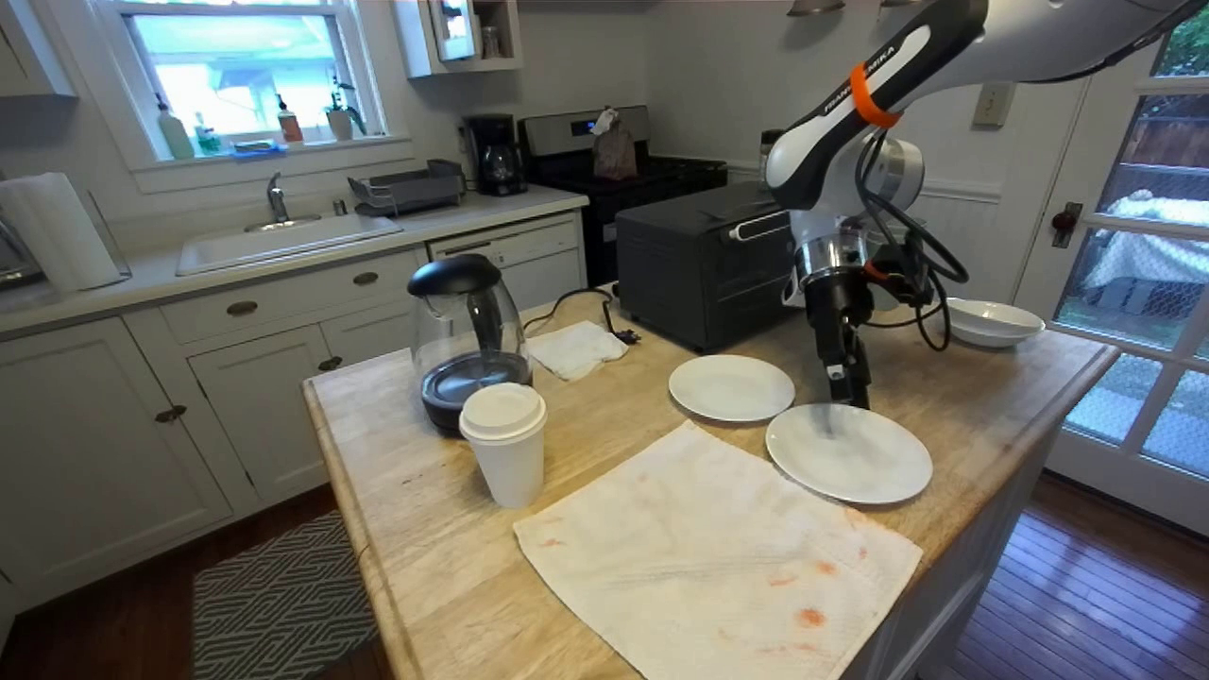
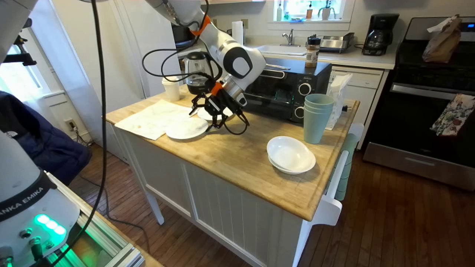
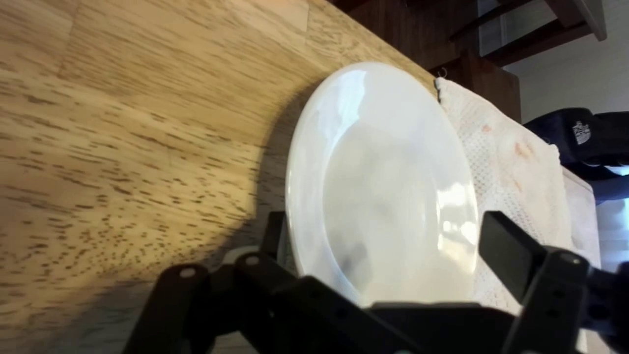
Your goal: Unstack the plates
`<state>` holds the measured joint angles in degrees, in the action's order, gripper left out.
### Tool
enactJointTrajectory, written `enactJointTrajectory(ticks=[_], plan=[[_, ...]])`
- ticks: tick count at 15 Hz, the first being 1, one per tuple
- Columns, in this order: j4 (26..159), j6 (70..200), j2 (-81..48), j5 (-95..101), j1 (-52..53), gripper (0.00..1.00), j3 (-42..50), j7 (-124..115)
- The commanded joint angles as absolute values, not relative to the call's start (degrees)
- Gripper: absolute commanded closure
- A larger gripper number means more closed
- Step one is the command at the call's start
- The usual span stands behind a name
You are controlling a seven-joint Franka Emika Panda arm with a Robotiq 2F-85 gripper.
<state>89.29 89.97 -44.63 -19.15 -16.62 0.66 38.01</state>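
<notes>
Two white plates lie flat, side by side on the wooden table. The nearer plate borders the cloth; the farther plate is by the toaster oven. I cannot tell whether their rims touch. Both show in an exterior view, the nearer plate and the farther plate partly behind the gripper. My gripper is low at the nearer plate's rim. In the wrist view the open gripper has one finger on each side of that plate, over wood and over cloth. It holds nothing.
A white stained cloth lies in front of the plates. A white cup, glass kettle and black toaster oven stand on the table. White bowls and green cups stand toward another end.
</notes>
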Motion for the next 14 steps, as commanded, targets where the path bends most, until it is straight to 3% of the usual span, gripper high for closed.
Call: enactJointTrajectory(ticks=[1,14], plan=[[97.24,95.39,-35.88,-17.9,-16.41,0.0,1.66,36.13],[121.33,125.08,-10.24,-13.48,-11.71,0.0,2.97,30.42]])
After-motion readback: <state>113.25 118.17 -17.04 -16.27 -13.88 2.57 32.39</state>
